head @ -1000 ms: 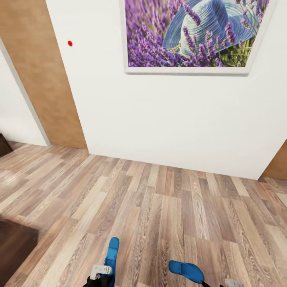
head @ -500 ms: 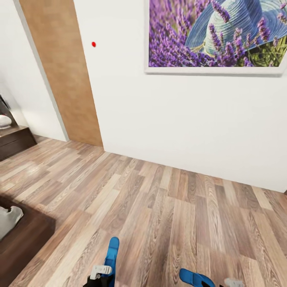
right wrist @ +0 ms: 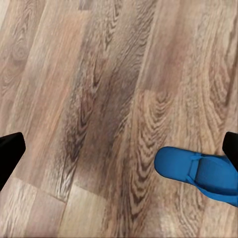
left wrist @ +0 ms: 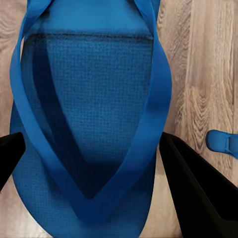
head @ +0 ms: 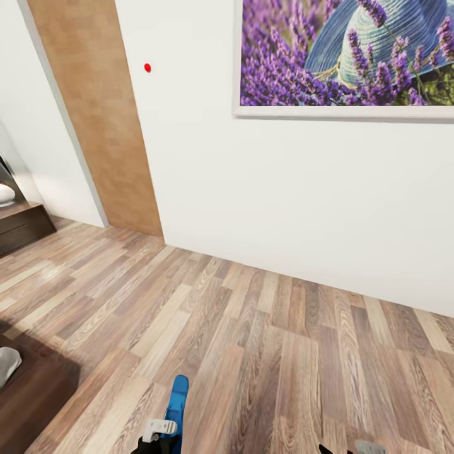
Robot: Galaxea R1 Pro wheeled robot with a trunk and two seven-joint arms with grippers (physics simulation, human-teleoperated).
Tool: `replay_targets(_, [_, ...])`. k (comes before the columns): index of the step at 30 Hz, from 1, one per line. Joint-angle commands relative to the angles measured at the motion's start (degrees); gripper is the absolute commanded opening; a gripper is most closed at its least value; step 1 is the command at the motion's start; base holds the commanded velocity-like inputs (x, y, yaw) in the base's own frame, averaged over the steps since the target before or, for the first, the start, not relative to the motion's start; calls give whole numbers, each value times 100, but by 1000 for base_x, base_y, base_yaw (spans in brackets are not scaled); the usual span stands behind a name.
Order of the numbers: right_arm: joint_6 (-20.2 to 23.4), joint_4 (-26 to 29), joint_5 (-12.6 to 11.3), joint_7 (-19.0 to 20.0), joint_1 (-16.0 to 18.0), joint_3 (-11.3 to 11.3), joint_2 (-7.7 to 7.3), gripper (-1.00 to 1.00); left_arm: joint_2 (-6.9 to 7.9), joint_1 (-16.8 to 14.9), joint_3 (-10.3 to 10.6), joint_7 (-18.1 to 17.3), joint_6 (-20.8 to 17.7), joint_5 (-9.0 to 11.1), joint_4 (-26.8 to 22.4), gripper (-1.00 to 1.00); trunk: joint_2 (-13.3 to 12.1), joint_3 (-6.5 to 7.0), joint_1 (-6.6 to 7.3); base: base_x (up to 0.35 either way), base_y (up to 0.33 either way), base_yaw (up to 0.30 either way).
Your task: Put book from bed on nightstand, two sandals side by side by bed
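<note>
Low at the front of our head view, our left tool (head: 161, 438) holds a bright blue flip-flop sandal with a thin flat sole (head: 177, 403), which points forward over the light wood-plank floor (head: 265, 353). From our left wrist camera the same sandal (left wrist: 89, 124) spreads between the two dark fingers (left wrist: 198, 193), its blue thong straps meeting in a V near the tool, and the fingers press against its edges on both sides, so we read that tool as clamped on the sandal.

Our right tool (head: 353, 449) barely peeks in at the lower edge of the head view. In the right wrist view its dark fingertips (right wrist: 10, 153) stand far apart at opposite sides, with bare floor between them, so it is released. A second blue flip-flop (right wrist: 198, 173) lies flat on the planks close to one fingertip; we cannot tell whether it touches it. The left wrist view also catches a bit of this second sandal (left wrist: 223, 143) on the floor.

Ahead of us rises a white wall (head: 284, 189) carrying a framed picture of purple lavender and a blue hat (head: 347, 57), a small red dot (head: 147, 67) and a brown wooden door (head: 94, 113). At our far left stand a low dark-brown cabinet (head: 22, 227) and the dark-brown corner of the bed frame (head: 38, 391) with a bit of pale grey (head: 6, 366) on it.
</note>
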State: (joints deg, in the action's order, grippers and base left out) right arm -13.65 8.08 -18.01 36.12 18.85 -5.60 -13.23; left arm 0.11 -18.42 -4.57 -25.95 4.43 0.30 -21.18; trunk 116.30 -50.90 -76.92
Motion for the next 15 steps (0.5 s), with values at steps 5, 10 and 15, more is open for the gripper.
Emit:
replay_targets(5, [-6, -8, 17, 36, 4, -46, 0, 100, -3, -5, -35, -42, 5, 3, 6, -100, 2, -5, -1, 49, 0, 105])
replay_targets(10, [-6, -8, 17, 36, 4, -46, -1, 100, -3, -5, -35, -42, 5, 3, 7, -100, 2, -5, -1, 4, 0, 266])
replay_targets(15, [-6, -8, 17, 37, 4, -46, 2, 100, -3, -4, -35, -42, 5, 2, 8, -100, 2, -5, -1, 0, 0, 283])
